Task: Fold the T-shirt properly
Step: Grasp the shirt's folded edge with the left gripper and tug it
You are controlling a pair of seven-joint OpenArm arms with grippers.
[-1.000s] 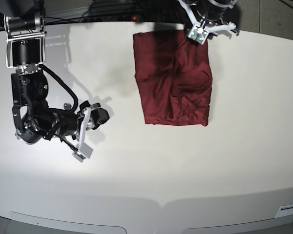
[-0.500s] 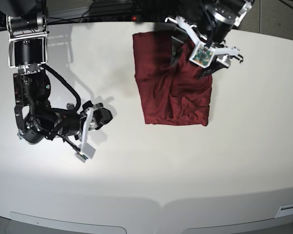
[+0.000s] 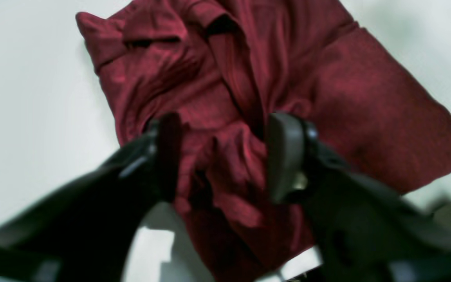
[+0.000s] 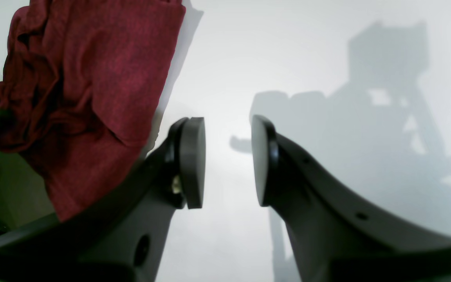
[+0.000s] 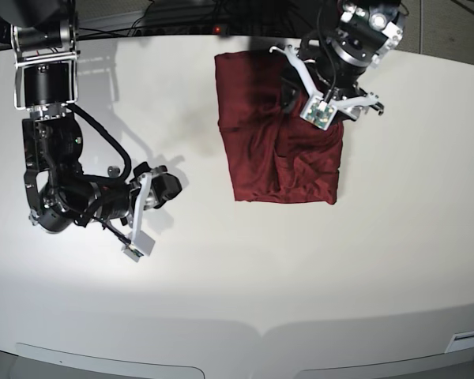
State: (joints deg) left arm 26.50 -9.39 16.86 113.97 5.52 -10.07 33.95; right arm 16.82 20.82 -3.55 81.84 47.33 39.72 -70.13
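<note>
The T-shirt (image 5: 261,150) is a dark red, folded, wrinkled rectangle on the white table, at the back and right of centre. My left gripper (image 5: 329,87) hovers over the shirt's far right part. In the left wrist view its dark fingers (image 3: 284,156) stand open astride a bunched ridge of the T-shirt (image 3: 366,109), and I cannot tell whether they touch the cloth. My right gripper (image 5: 142,213) hovers over bare table, well left of the shirt. Its pads (image 4: 192,160) are apart with nothing between them. The right wrist view shows the T-shirt's edge (image 4: 104,78) at its upper left.
The white table (image 5: 300,276) fills most of the base view. Dark cables (image 5: 182,16) run along its back edge. The right arm's black base (image 5: 43,103) stands at the far left. A seam (image 5: 261,328) marks the front edge.
My left gripper came forward from the shirt's back edge to over its right part, turned a little, and its jaws widened. The right arm has barely moved.
</note>
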